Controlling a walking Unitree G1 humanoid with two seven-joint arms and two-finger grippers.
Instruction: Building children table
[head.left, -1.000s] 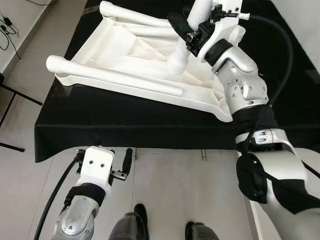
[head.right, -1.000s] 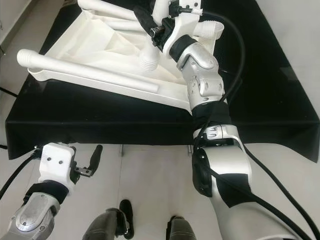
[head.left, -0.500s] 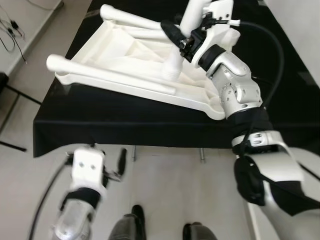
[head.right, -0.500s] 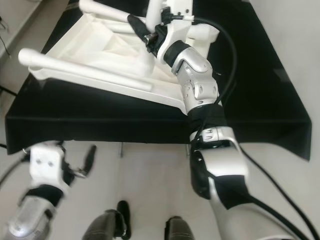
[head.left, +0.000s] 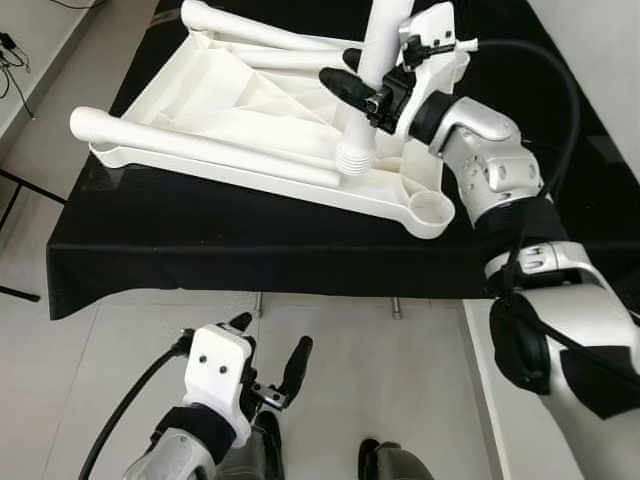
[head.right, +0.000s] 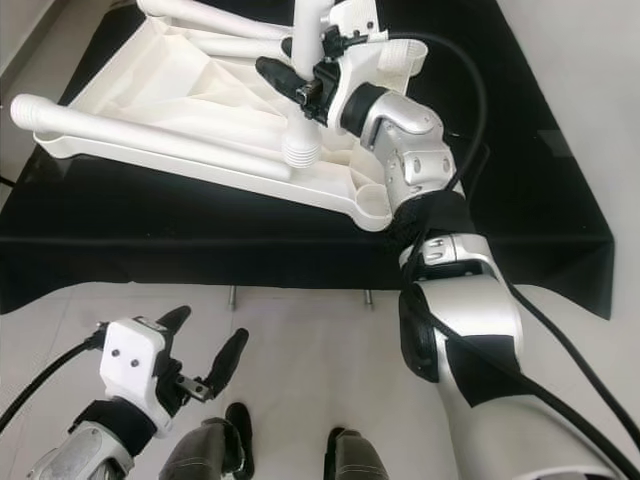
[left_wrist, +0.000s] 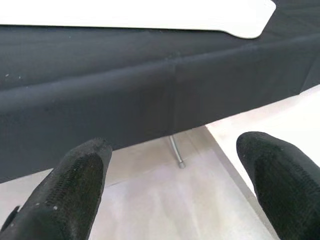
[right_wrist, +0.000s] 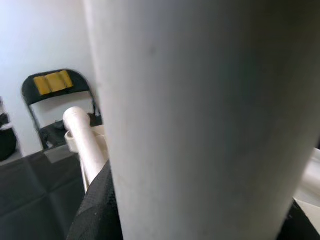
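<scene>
Across the upper half of my head view, a black-draped work table (head.left: 250, 250) carries the white children's table top (head.left: 230, 110), lying upside down with its ribbed underside facing up. Three legs (head.left: 200, 148) lie along the top, running from nine o'clock toward its middle. An empty round socket (head.left: 433, 208) sits at the corner toward four o'clock.

My right gripper (head.left: 372, 90), at one o'clock, is clamped around a loose white leg (head.left: 372, 70), held near upright with its threaded end (head.left: 353, 160) hovering over the underside, near that socket but not in it.

My left gripper (head.left: 268, 362) hangs at six o'clock below the table edge, fingers (left_wrist: 75, 185) spread wide, holding nothing.

Assessment: the step in hand appears to be seating this leg. I would carry the thread toward four o'clock, centre it over the socket, keep the leg square, then lower and turn. A tilted entry risks cross-threading.
</scene>
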